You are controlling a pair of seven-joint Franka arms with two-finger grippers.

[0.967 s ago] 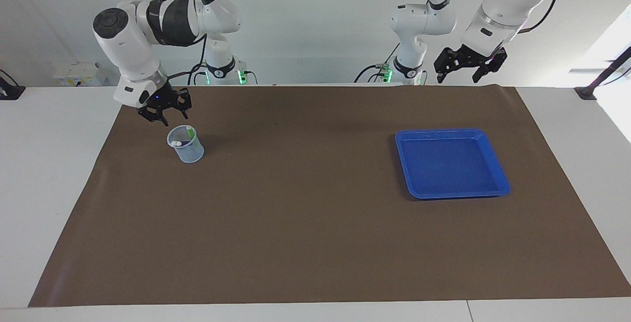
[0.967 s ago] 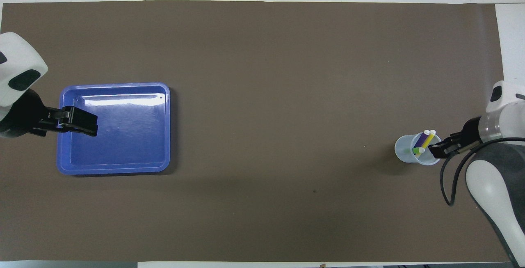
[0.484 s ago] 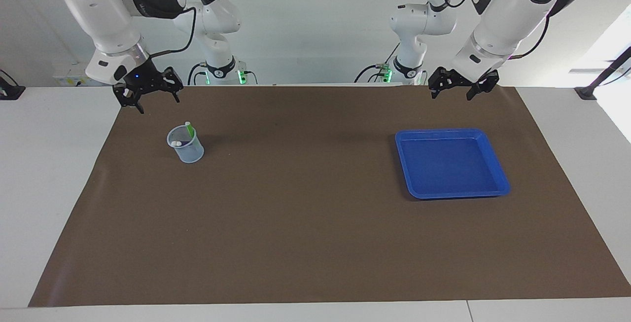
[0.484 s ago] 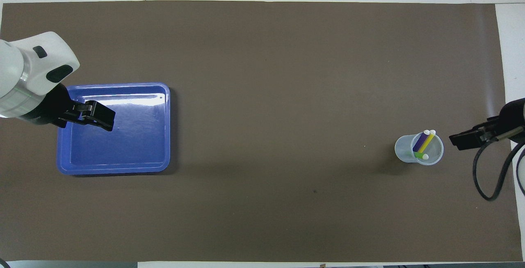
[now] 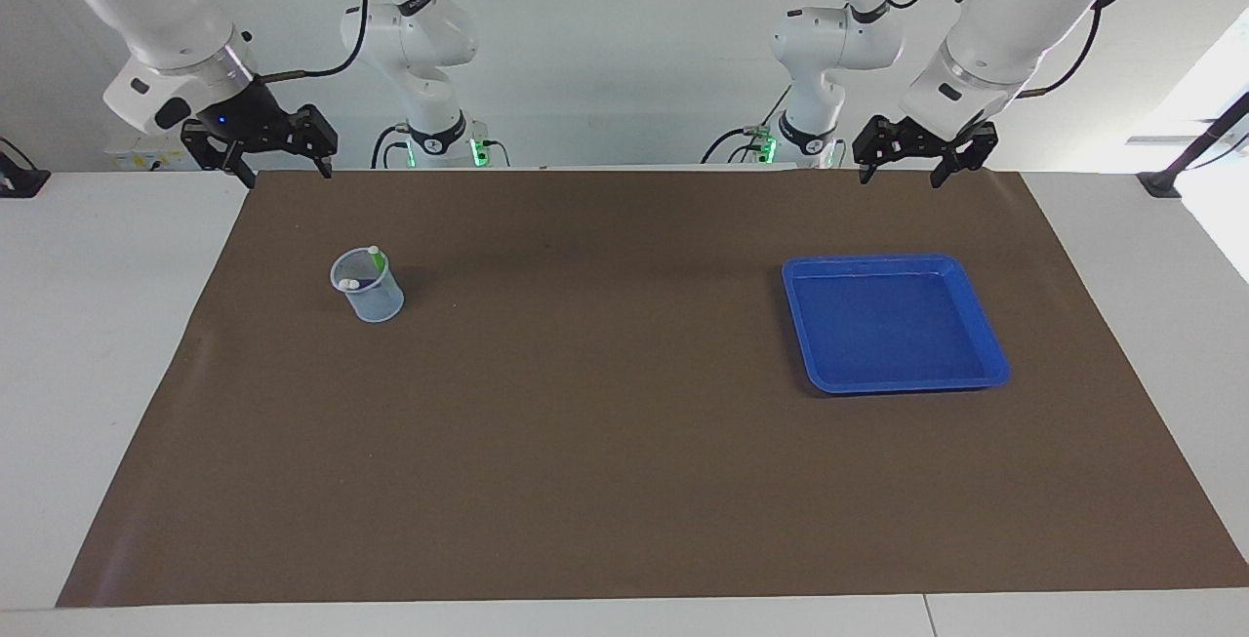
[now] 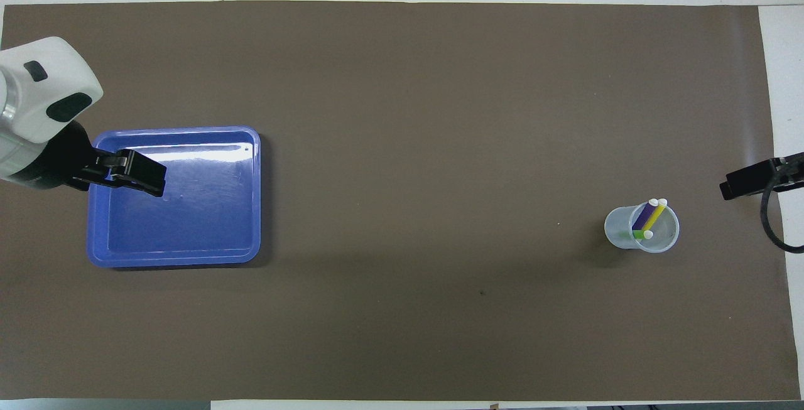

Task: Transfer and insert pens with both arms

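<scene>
Finishing cleanly means the right arm retreats up, clear of the cup (image 5: 368, 284) at left of the facing frame where all three pens (image 6: 647, 218) stand, with right tool (image 5: 268, 154) and left tool (image 5: 925, 156) empty, fingers spread, blue tray (image 5: 986, 337) bare.

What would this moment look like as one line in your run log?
pens: all three in cup | tray: empty | left gripper: open, raised, holding nothing | right gripper: open, raised, holding nothing

3 pens (image 6: 647, 216); 1 clear cup (image 6: 619, 229); 1 blue tray (image 6: 188, 243); 1 brown mat (image 6: 402, 309)
</scene>
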